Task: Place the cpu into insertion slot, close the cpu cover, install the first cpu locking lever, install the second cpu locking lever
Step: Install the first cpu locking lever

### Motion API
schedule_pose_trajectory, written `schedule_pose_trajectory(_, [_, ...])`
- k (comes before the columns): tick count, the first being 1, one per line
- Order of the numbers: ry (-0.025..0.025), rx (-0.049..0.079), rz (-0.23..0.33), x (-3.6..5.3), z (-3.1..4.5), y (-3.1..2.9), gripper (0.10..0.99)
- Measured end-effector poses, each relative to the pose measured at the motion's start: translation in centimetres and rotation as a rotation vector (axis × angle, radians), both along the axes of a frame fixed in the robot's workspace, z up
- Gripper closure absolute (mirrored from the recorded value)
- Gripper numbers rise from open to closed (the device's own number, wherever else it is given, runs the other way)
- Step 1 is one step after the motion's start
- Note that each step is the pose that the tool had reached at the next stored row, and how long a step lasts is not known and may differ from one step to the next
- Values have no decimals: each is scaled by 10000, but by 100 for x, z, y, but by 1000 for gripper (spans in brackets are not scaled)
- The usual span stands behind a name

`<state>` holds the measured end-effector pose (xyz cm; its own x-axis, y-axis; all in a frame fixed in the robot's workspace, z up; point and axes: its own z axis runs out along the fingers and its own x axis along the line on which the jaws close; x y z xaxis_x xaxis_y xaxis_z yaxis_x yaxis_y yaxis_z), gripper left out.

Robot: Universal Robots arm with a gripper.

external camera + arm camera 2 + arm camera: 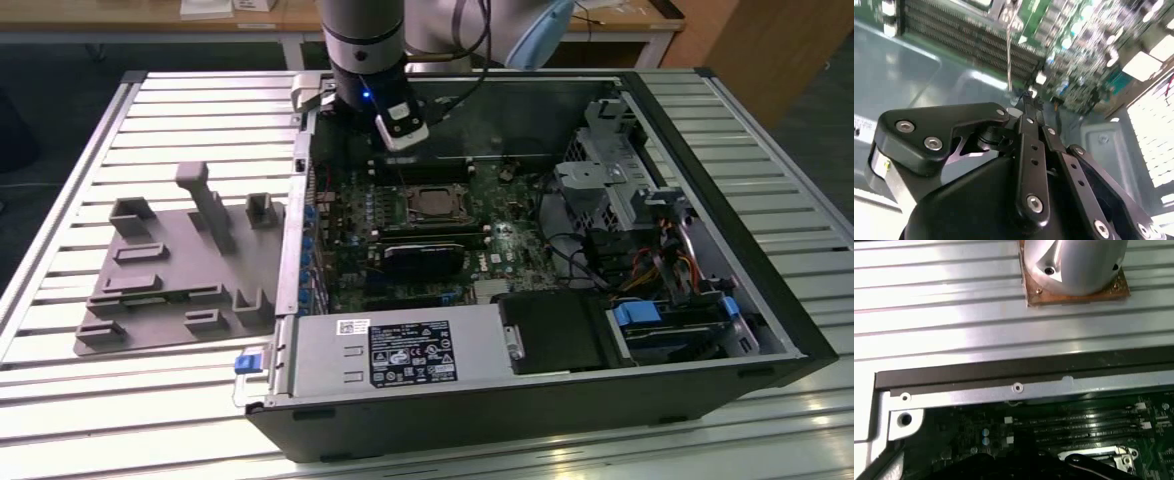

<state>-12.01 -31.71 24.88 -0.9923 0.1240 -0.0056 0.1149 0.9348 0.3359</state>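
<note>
1. Nearest you, the power supply [400,355] sits along the near wall of the open computer case [747,290]. The case lies on its side on the slatted counter [80,400], so the circuit board faces up and can be reached from above.
2. On the exterior view's left, a grey holder tray [160,270] lies just beside the case. You can take it as a staging place for parts, kept within easy reach.
3. Further in comes a black block [424,258], then the insertion slot [430,203] at mid-board, a silver rim round a dull centre. You cannot tell whether the cpu already lies in it.
4. Just beyond the slot, the end effector [398,140] hangs low over the board's far edge. It stands closed and holds nothing.
5. In the second wrist view a thin silver rod [1009,55] rises just past the end effector [1026,102]. Whether they touch is unclear. It may be a locking lever, which would explain the low stance.
6. Farthest, the case's far wall [1019,387] meets the counter.
</note>
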Motion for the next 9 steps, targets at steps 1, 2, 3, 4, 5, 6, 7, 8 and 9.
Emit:
schedule_pose_trajectory(1, [0,16,0,2,0,0,980])
schedule_pose_trajectory(2, [-1,0,-1,2,0,1,980])
schedule_pose_trajectory(3, [-1,-139,-8,2,0,1,980])
schedule_pose_trajectory(4, [-13,-318,-18,2,1,0,980])
schedule_pose_trajectory(5, [-33,-500,-32,1,1,0,980])
schedule_pose_trajectory(6, [-52,-677,-41,1,0,0,980])
schedule_pose_trajectory(7, [-64,-786,-43,1,0,0,980])
schedule_pose_trajectory(8, [-63,-790,-42,1,0,0,980])
schedule_pose_trajectory(9, [-64,-793,-41,1,0,0,980])
